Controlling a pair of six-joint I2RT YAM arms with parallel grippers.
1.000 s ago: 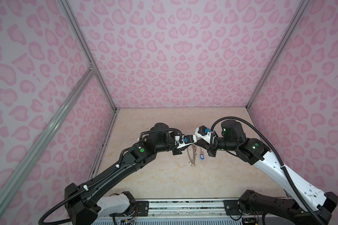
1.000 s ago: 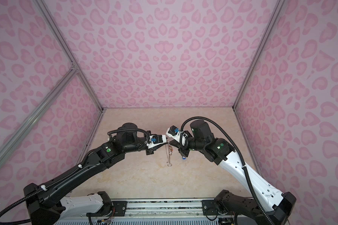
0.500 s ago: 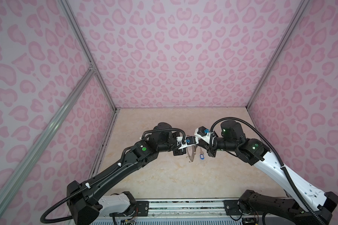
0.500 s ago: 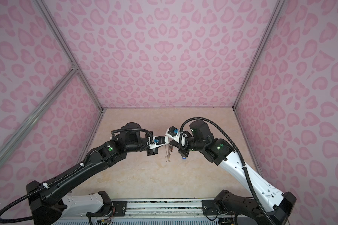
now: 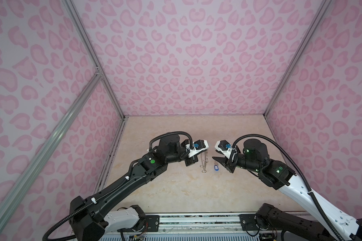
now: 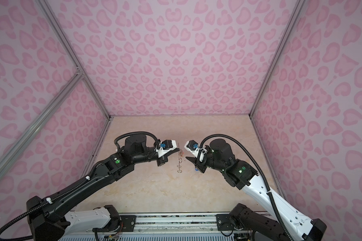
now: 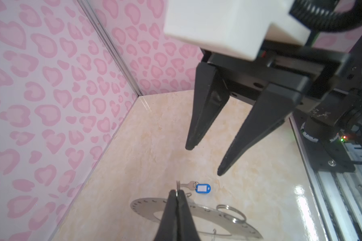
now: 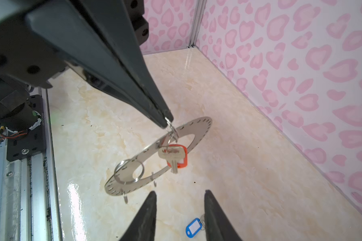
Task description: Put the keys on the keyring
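**Red-tagged key [image 8: 171, 154] hangs at the lifted keyring [image 8: 199, 125]; blue one lies on the table [image 8: 249, 167]**

Up in the air, the left gripper [image 8: 167, 120] is pinched tight on a thin wire loop [image 8: 172, 130] at the disc's edge. The keyring therefore hangs tilted and clear of the table, probably to keep its rim reachable from the other side. The red-tagged key seems to dangle from that same loop.

The right gripper [image 8: 180, 193] stands apart from the disc, fingers spread and empty, above the blue-tagged key [image 8: 193, 227] lying flat on the table. I judge the held keyring is this gripper's next grip.

In the top right view the disc shows only edge-on, as a thin line. In the right wrist view a finger covers the blue-tagged key's blade. How the loop threads the rim is too small to tell.
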